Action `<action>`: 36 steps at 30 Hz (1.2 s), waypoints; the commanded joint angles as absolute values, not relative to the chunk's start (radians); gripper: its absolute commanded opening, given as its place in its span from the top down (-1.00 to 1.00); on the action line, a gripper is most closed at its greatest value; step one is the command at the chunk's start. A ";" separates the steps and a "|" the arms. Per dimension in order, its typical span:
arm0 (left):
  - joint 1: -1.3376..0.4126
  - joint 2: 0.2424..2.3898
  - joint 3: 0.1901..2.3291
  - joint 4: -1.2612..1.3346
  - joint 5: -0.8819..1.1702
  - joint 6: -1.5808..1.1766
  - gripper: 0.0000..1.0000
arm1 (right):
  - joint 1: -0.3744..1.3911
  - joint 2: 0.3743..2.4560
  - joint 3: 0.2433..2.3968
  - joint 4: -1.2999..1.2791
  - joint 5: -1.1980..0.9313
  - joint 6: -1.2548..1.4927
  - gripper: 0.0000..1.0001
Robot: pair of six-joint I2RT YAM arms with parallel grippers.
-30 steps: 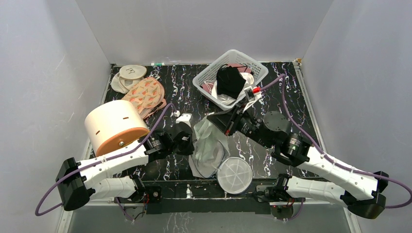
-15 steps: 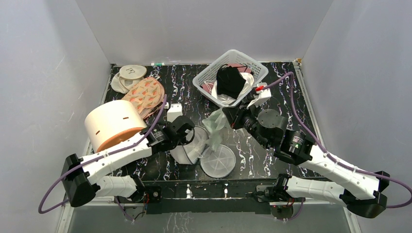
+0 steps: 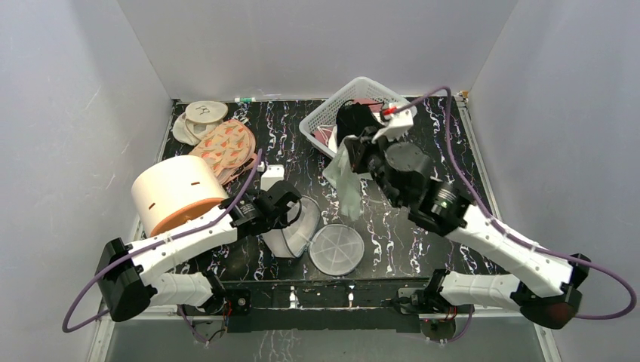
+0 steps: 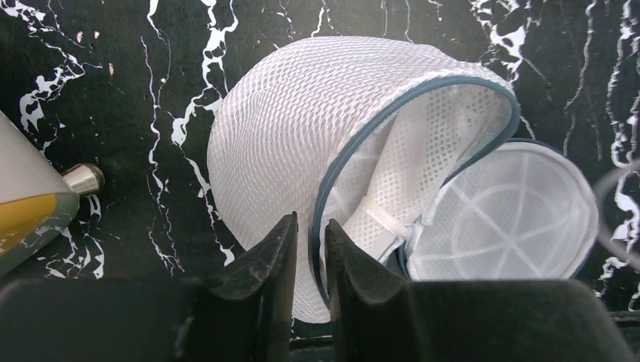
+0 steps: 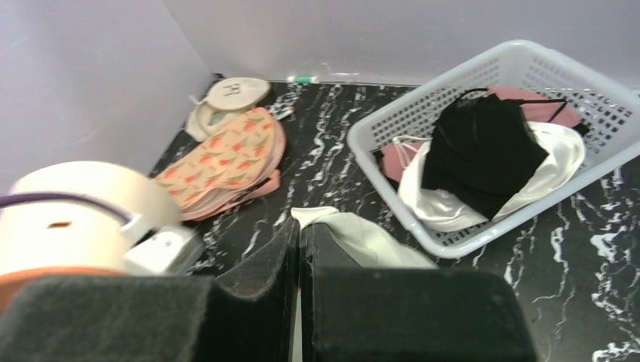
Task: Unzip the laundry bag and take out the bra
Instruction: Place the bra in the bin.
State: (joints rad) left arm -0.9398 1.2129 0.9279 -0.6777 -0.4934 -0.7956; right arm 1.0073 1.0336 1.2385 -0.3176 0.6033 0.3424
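Observation:
The laundry bag (image 3: 337,249) lies unzipped on the black table, one mesh half flat, the other half (image 3: 293,232) propped up. My left gripper (image 3: 290,213) is starting to let go of the propped half's teal zipper rim, seen close in the left wrist view (image 4: 309,234), where the white mesh bag (image 4: 302,128) looks empty. My right gripper (image 3: 349,153) is shut on the pale mint bra (image 3: 349,188), which hangs free above the table just in front of the basket. In the right wrist view the bra (image 5: 362,241) drapes from the closed right gripper (image 5: 300,230).
A white lattice basket (image 3: 324,105) with black and white garments stands at the back right, also in the right wrist view (image 5: 528,56). A cream cylinder with an orange base (image 3: 177,192) sits at the left. Peach floral pads (image 3: 226,147) and round cream pads (image 3: 205,111) lie back left.
My right gripper has lifted the bra out of the bag and carried it back toward the basket. The bag has settled open on the table, being let go by my left gripper.

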 commanded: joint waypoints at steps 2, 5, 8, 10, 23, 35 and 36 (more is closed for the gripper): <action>-0.937 1.133 0.929 -0.660 -0.499 -0.746 0.47 | 0.760 1.162 1.327 -0.233 0.350 0.324 1.00; -0.936 1.110 0.932 -0.653 -0.485 -0.724 0.32 | 0.605 1.243 1.374 -0.198 0.153 0.370 1.00; -0.937 1.085 0.935 -0.647 -0.464 -0.703 0.10 | 0.516 1.331 1.456 -0.186 0.023 0.403 1.00; -0.936 1.065 0.935 -0.646 -0.458 -0.696 -0.08 | 0.473 1.386 1.518 -0.188 -0.008 0.422 1.00; -0.936 0.995 0.928 -0.639 -0.437 -0.693 -0.43 | 0.251 1.726 1.783 -0.196 -0.035 0.445 1.00; -0.936 0.974 0.931 -0.593 -0.329 -0.659 -0.60 | 0.188 2.206 2.117 -0.460 -0.186 0.423 0.93; -0.937 0.974 0.930 -0.585 -0.318 -0.655 -0.61 | 0.187 2.202 2.074 -0.452 -0.213 0.425 0.84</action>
